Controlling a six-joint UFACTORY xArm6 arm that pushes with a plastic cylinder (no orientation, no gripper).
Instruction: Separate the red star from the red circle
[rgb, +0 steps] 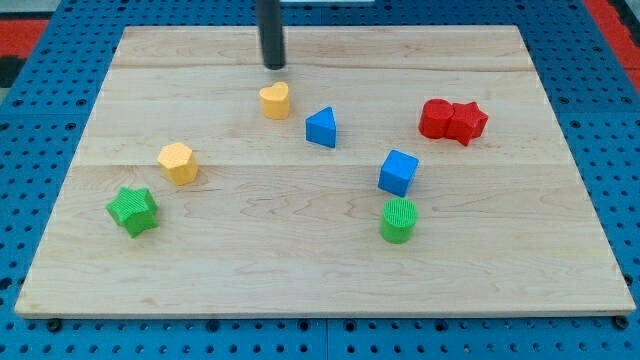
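Note:
The red circle (436, 118) and the red star (467, 122) sit touching each other at the view's right, the circle on the left and the star on the right. My tip (274, 66) rests on the board near the view's top, left of centre. It is far to the left of both red blocks and just above the yellow heart (275, 100).
A blue triangle (322, 127) lies right of the yellow heart. A blue cube (398, 172) and a green cylinder (398, 220) sit below the red pair. A yellow hexagon (178, 163) and a green star (133, 210) lie at the left. The wooden board (300, 280) rests on blue pegboard.

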